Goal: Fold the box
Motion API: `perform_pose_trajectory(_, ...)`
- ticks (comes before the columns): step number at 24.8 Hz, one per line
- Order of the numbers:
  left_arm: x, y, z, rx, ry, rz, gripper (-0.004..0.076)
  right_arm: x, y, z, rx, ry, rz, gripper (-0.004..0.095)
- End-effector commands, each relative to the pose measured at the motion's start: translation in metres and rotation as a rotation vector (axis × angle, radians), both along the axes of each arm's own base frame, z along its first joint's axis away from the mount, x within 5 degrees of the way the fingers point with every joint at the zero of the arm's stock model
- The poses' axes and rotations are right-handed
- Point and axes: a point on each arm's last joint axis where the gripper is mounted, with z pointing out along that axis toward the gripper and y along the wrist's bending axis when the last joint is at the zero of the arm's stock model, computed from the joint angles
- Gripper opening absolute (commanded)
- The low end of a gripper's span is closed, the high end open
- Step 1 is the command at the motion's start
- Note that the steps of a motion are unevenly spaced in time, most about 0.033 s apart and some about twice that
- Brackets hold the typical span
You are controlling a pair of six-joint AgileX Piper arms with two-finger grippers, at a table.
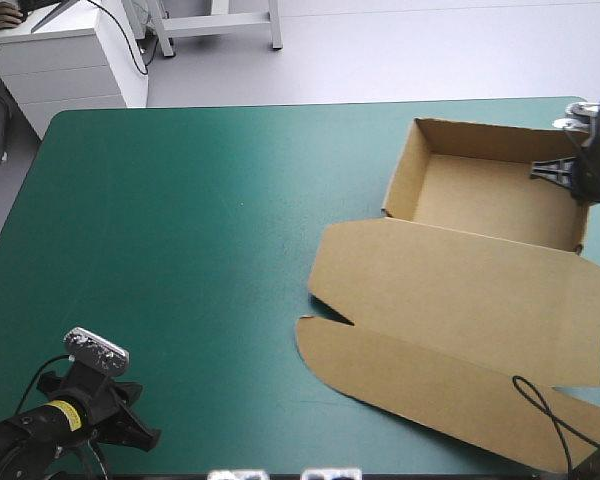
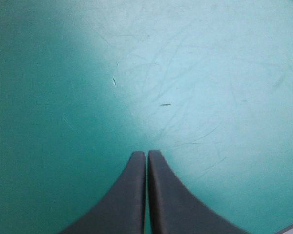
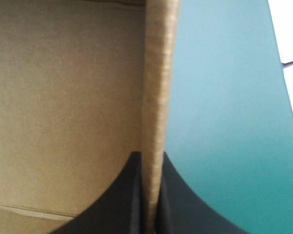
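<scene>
The brown box (image 1: 470, 250) lies at the table's right side as an open tray with raised walls, its lid (image 1: 460, 330) flat toward the near edge. My right gripper (image 1: 570, 175) sits at the tray's right wall, shut on it. In the right wrist view that wall's edge (image 3: 156, 97) runs straight ahead from between the black fingers (image 3: 122, 204), the box's inside on one side, teal-green cover on the other. My left gripper (image 1: 130, 425) rests shut near the table's near left corner, over bare cover (image 2: 185, 97), with nothing held.
A white cabinet (image 1: 70, 60) stands beyond the table's far left corner. The teal-green cover (image 1: 180, 230) stretches bare across the left and middle. A black cable loop (image 1: 545, 410) hangs over the lid near the right edge.
</scene>
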Motion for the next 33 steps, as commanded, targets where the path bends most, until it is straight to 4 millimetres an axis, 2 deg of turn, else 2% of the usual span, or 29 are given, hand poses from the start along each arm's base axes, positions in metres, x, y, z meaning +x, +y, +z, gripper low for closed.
perform_pose_trajectory(1,0.004,-0.003,0.009,-0.035,-0.052,-0.001,-0.0008,-0.027,-0.061,0.021,-0.044,-0.045,-0.163,-0.0019)
perform_pose_trajectory(2,0.004,-0.003,0.009,-0.035,-0.052,-0.001,-0.0008,-0.029,-0.071,0.018,-0.039,-0.041,-0.191,-0.0019)
perform_pose_trajectory(3,0.004,-0.003,0.009,-0.035,-0.052,-0.001,-0.0008,-0.032,-0.091,0.011,-0.009,-0.037,-0.252,-0.0019)
perform_pose_trajectory(4,0.004,-0.003,0.009,-0.035,-0.052,-0.001,-0.0008,-0.034,-0.103,0.007,0.014,-0.043,-0.287,-0.0019)
perform_pose_trajectory(6,0.004,-0.003,0.009,-0.036,-0.054,-0.001,-0.0008,-0.035,-0.117,-0.001,0.024,-0.03,-0.322,-0.0019)
perform_pose_trajectory(9,0.004,-0.003,0.009,-0.037,-0.058,-0.001,-0.0008,-0.031,-0.125,-0.015,0.003,0.031,-0.333,-0.0009)
perform_pose_trajectory(11,0.004,-0.003,0.009,-0.037,-0.058,-0.001,-0.0008,-0.031,-0.128,-0.019,-0.013,0.061,-0.337,0.0068)
perform_pose_trajectory(12,0.004,-0.003,0.009,-0.037,-0.058,-0.001,-0.0008,-0.031,-0.129,-0.019,-0.022,0.066,-0.338,0.0184)
perform_pose_trajectory(13,0.005,-0.003,0.009,-0.038,-0.06,-0.001,-0.0008,-0.031,-0.129,-0.019,-0.024,0.067,-0.338,0.025)
perform_pose_trajectory(16,0.005,-0.003,0.009,-0.039,-0.061,-0.001,-0.0008,-0.03,-0.128,-0.02,-0.015,0.066,-0.314,0.0351)
perform_pose_trajectory(20,0.005,-0.003,0.009,-0.039,-0.061,-0.001,-0.0008,-0.031,-0.125,-0.017,0.004,0.053,-0.304,0.0355)
perform_pose_trajectory(23,0.005,-0.003,0.009,-0.039,-0.061,-0.001,-0.0008,-0.036,-0.122,-0.007,-0.014,0.04,-0.271,0.0354)
perform_pose_trajectory(28,0.005,-0.003,0.009,-0.039,-0.061,-0.001,-0.0008,-0.051,-0.113,0.018,-0.033,-0.03,-0.267,0.0351)
perform_pose_trajectory(33,0.005,-0.003,0.009,-0.039,-0.061,-0.001,-0.0008,-0.07,-0.093,0.051,0.02,-0.153,-0.239,0.0344)
